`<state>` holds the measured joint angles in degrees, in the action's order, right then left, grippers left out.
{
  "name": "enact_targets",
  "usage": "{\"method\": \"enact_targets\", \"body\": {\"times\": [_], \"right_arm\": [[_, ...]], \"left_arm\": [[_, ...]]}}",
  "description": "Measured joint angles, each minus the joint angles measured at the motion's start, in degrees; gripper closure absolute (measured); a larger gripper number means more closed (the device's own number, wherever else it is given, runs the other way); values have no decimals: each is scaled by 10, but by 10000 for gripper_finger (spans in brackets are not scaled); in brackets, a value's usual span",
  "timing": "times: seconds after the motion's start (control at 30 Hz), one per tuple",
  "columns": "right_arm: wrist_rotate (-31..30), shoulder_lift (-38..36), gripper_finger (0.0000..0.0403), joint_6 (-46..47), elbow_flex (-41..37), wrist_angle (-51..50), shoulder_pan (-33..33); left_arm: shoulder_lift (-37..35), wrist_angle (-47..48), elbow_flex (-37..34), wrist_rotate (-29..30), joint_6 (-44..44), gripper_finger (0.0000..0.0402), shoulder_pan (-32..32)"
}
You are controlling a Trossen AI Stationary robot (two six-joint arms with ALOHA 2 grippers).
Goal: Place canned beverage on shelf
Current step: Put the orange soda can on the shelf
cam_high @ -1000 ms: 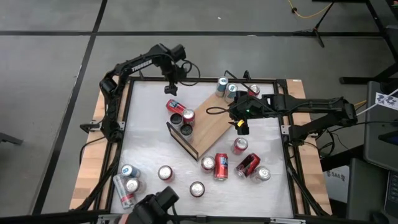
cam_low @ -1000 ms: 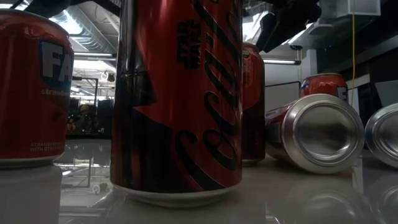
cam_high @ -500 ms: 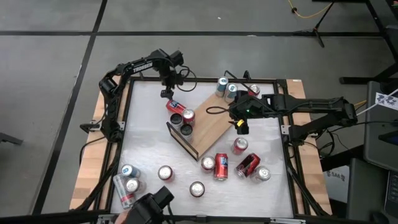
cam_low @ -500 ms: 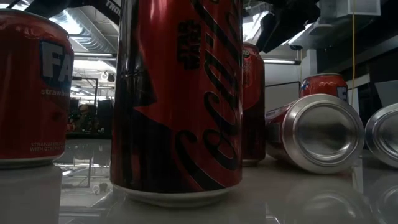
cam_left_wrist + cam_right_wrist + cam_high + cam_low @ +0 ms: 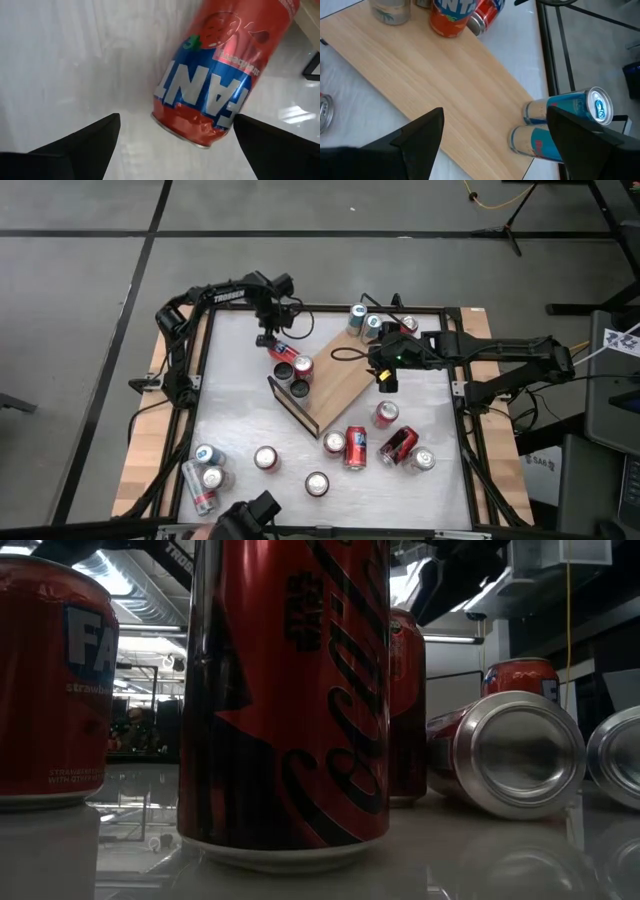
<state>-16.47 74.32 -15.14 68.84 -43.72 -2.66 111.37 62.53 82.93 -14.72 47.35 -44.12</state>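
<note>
Our left hand [image 5: 265, 338] hung spread wide over the lying Fanta can [image 5: 220, 75]; our right hand [image 5: 492, 145], also unclenched, hovered above the shelf [image 5: 445, 85].

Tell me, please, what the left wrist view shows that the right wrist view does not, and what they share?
Only the left wrist view shows the Fanta can close up, lying on the white tabletop between the open left fingers. Only the right wrist view shows an orange can standing on the shelf, and two blue cans at its edge, framed by the open right fingers. Both show the tabletop and some of the shelf.
</note>
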Motion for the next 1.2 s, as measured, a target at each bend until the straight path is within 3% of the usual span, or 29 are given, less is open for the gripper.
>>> {"method": "enact_targets", "body": {"times": [0.5, 1.2], "right_arm": [[0, 0, 61, -1, 0, 3, 0], [0, 0, 61, -3, 0, 3, 0]], "left_arm": [[0, -73, -51, 35, 12, 15, 55], [0, -97, -76, 42, -66, 15, 57]]}}
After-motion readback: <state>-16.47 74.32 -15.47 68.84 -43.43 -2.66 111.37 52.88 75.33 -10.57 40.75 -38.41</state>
